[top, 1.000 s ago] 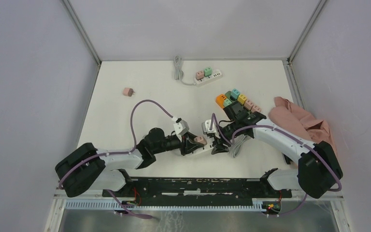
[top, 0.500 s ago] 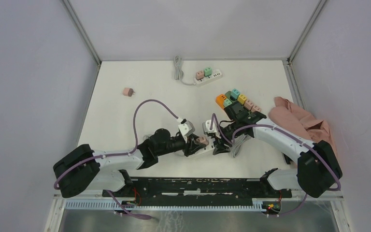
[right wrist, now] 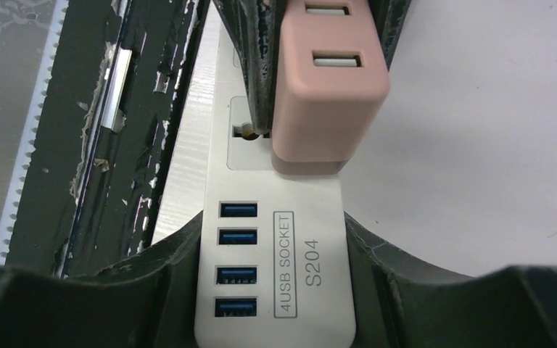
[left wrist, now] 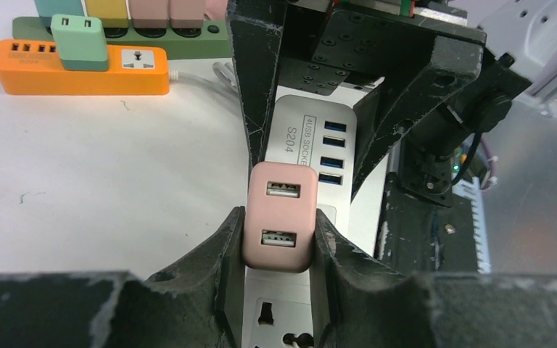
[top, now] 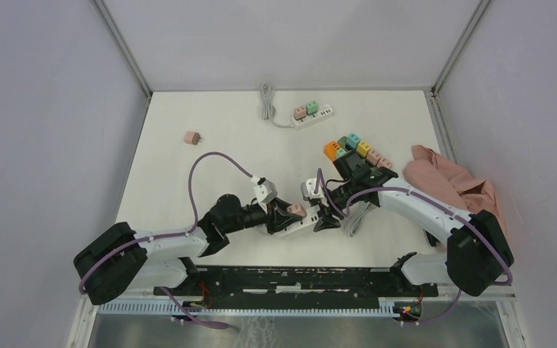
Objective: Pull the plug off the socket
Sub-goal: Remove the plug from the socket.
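Both my arms stretch low and inward, wrists nearly level, so that the grippers meet tip to tip between my two bases. My left gripper points toward my right arm, its jaws pressed on two opposite sides of the pink plug. My right gripper faces it, fingers clasping the white power strip by its long edges.

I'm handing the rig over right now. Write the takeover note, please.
Left gripper: shut on the pink plug, gripped on two opposite sides.
Right gripper: shut on the white power strip at its USB end.
Done: both grips set.
Left to do: the plug looks seated in the strip; pull it off while the right gripper steadies the strip.
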You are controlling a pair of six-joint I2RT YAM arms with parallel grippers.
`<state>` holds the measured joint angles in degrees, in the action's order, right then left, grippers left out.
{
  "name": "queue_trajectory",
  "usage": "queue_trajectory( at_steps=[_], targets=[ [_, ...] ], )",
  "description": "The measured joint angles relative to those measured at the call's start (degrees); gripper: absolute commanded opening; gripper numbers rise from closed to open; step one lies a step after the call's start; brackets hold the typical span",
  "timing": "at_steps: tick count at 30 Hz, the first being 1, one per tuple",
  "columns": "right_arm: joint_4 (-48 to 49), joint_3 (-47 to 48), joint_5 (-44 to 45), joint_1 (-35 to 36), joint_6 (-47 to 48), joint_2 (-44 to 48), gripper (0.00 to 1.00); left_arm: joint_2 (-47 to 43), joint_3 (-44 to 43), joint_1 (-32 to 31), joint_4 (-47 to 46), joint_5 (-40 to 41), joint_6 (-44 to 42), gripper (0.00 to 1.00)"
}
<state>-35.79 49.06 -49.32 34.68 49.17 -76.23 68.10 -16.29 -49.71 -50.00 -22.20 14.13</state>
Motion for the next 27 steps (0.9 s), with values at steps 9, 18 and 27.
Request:
queue_trajectory(
  at_steps=[9, 18, 27],
  targets=[
    [-3.50, -0.04, 1.88, -0.63, 1.75, 0.00, 0.00, 0.00, -6.01, -8.57, 12.17, 12.39, -8.57, 0.03],
    [-0.35, 0.48, 1.57, -0.70, 1.18, -0.24, 0.00, -0.07, -5.25, -0.87, 9.42, 3.45, -1.95, 0.03],
    [-0.13, 0.94, 0.31, -0.22, 0.20, -0.66, 0.00, -0.72, -0.81, -2.01, 1.75, 2.75, -4.87, 0.03]
  ],
)
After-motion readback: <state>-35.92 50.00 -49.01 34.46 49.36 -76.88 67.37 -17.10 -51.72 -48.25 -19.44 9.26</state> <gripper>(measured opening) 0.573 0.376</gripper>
